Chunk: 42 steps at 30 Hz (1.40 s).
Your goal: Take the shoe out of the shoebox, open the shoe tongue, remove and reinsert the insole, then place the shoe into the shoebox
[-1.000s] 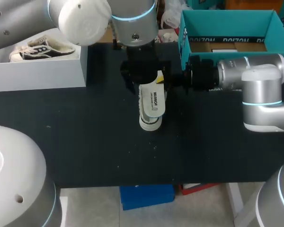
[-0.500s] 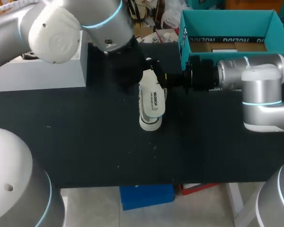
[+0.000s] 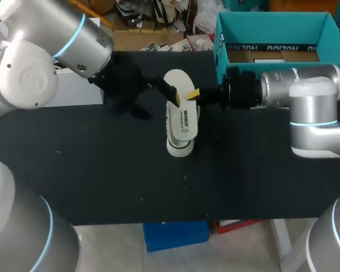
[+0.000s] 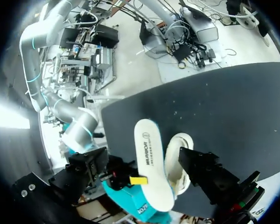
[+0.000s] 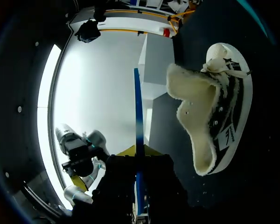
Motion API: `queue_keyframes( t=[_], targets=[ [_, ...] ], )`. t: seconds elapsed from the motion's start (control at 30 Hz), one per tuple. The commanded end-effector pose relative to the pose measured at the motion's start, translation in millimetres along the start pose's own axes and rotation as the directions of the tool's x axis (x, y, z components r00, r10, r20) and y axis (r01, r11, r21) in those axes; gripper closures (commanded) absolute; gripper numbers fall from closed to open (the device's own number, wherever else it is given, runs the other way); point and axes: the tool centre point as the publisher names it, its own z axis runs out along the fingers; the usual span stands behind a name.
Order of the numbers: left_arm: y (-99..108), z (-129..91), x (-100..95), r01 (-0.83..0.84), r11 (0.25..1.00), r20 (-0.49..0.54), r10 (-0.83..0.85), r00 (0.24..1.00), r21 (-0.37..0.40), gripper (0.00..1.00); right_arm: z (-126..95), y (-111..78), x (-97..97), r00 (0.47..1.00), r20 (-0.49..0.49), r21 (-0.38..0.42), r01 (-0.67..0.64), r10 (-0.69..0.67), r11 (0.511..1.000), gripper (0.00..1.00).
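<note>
Nearest me, the shoe [image 3: 180, 146] lies on the bench [image 3: 102, 170], just right of centre. The right wrist view shows it upright on its sole with the fleecy opening gaping upward. The insole [image 3: 181, 113] is out and stands over the shoe. The right end effector [image 3: 192, 94] has it clenched edge-on at the far end, I judge to keep it lined up with the opening for reinsertion. The left end effector [image 3: 158, 107] sits just left of the insole, apparently released and holding nothing. Far right, the teal shoebox [image 3: 220, 45] is open and shows only a cardboard floor and a white slip, no shoe. Far left is a white box [image 3: 79, 90], its contents hidden behind my left arm.
</note>
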Motion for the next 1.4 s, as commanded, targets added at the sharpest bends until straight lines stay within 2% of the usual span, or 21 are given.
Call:
queue_keyframes(
  t=[0.03, 0.07, 0.1, 0.17, 0.23, 0.37, 0.43, 0.93, 1.1, 1.17, 1.37, 1.4],
  targets=[
    [-3.0, 2.2, 8.6, -0.012, 1.0, 0.346, 0.017, 0.938, -0.019, 0.0, 1.2, -0.4, 0.0, 1.0, 0.002, -0.002, 0.0, 0.0, 1.0, 1.0],
    [-3.1, 5.4, 10.6, 0.018, 0.999, 0.483, -0.029, 0.875, 0.027, 0.0, 1.2, -0.4, 0.0, 1.0, 0.002, -0.002, 0.0, 0.0, 1.0, 1.0],
    [-3.1, 5.3, 12.9, 0.023, 0.999, 0.52, -0.033, 0.854, 0.025, 0.0, 1.2, -0.4, 0.0, 1.0, 0.002, -0.002, 0.0, 0.0, 1.0, 1.0],
    [-2.0, 6.1, 18.2, 0.021, 1.0, 0.546, -0.023, 0.837, 0.01, 0.0, 1.2, -0.4, 0.0, 1.0, 0.002, -0.002, 0.0, 0.0, 1.0, 1.0],
    [-1.0, 5.2, 22.1, 0.036, 0.999, 0.619, -0.042, 0.784, 0.022, 0.0, 1.2, -0.4, 0.0, 1.0, 0.002, -0.002, 0.0, 0.0, 1.0, 1.0],
    [1.3, 3.6, 25.8, 0.038, 0.999, 0.645, -0.032, 0.764, 0.004, 0.0, 1.2, -0.4, 0.0, 1.0, 0.002, -0.002, 0.0, 0.0, 1.0, 1.0],
    [6.5, 3.2, 30.0, 0.035, 0.999, 0.704, -0.011, 0.71, -0.02, 0.0, 1.2, -0.4, 0.0, 1.0, 0.002, -0.002, 0.0, 0.0, 1.0, 1.0],
    [43.0, 29.7, 47.3, 0.109, 0.986, 0.739, 0.02, 0.674, -0.126, 0.0, 1.2, -0.4, 0.0, 1.0, 0.002, -0.002, 0.0, 0.0, 1.0, 1.0],
    [56.6, 41.1, 50.1, 0.133, 0.982, 0.738, 0.009, 0.674, -0.133, 0.12, 1.2, -0.4, 0.0, 1.0, 0.002, -0.002, 0.0, 0.0, 1.0, 1.0],
    [58.8, 44.2, 49.7, 0.137, 0.982, 0.738, 0.005, 0.674, -0.132, 0.13, 1.2, -0.4, 0.0, 1.0, 0.002, -0.002, 0.0, 0.0, 1.0, 1.0],
    [71.3, 58.3, 43.2, 0.153, 0.979, 0.729, -0.006, 0.685, -0.136, 0.28, 1.2, -0.4, 0.0, 1.0, 0.002, -0.002, 0.0, 0.0, 1.0, 1.0],
    [71.3, 58.3, 43.2, 0.153, 0.979, 0.729, -0.006, 0.685, -0.136, 0.28, 1.2, -0.4, 0.0, 1.0, 0.002, -0.002, 0.0, 0.0, 1.0, 1.0]
  ],
)
